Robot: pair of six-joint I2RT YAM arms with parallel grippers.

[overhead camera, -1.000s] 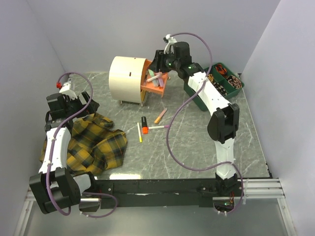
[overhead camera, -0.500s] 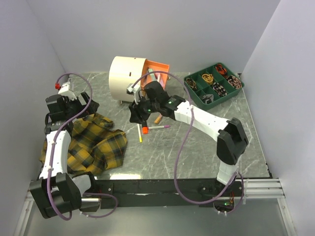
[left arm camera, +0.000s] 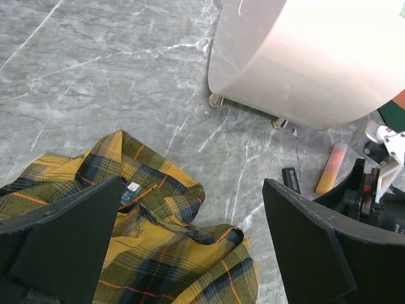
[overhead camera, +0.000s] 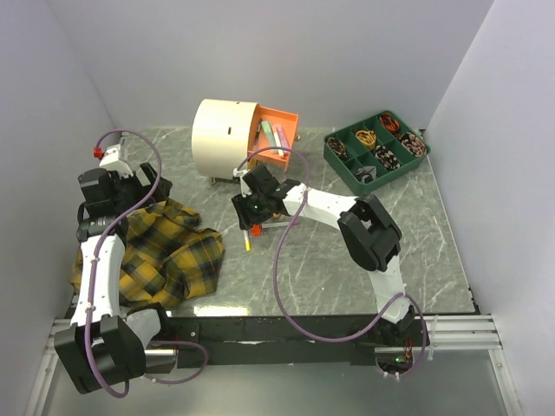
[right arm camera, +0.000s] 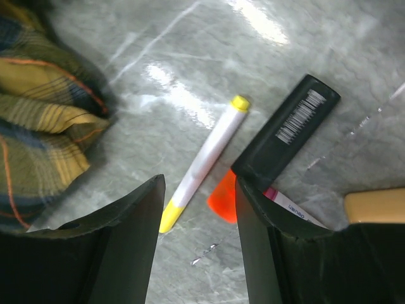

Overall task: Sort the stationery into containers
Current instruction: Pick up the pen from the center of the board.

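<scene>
The cream drum chest (overhead camera: pixel 224 139) stands at the back with its orange drawer (overhead camera: pixel 277 132) pulled out; pastel highlighters (overhead camera: pixel 276 136) lie in it. My right gripper (overhead camera: pixel 251 215) is open and low over loose stationery on the table. In the right wrist view the gripper (right arm camera: pixel 197 190) straddles a white pen with yellow ends (right arm camera: pixel 205 161) and the orange cap of a black marker (right arm camera: pixel 288 130). A pink-white pen (right arm camera: pixel 292 207) and an orange highlighter (right arm camera: pixel 376 206) lie beside them. My left gripper (overhead camera: pixel 143 186) is open and empty above the plaid cloth (left arm camera: pixel 158 247).
A green compartment tray (overhead camera: pixel 414 161) of small parts stands at the back right. The plaid cloth (overhead camera: pixel 169 251) covers the left front of the table. In the left wrist view the chest (left arm camera: pixel 316 57) stands on small feet, with the orange highlighter (left arm camera: pixel 332 168) in front of it.
My right arm left the orange drawer, where highlighters now lie, and came down over the pens near the cloth. My left arm has hardly moved.
</scene>
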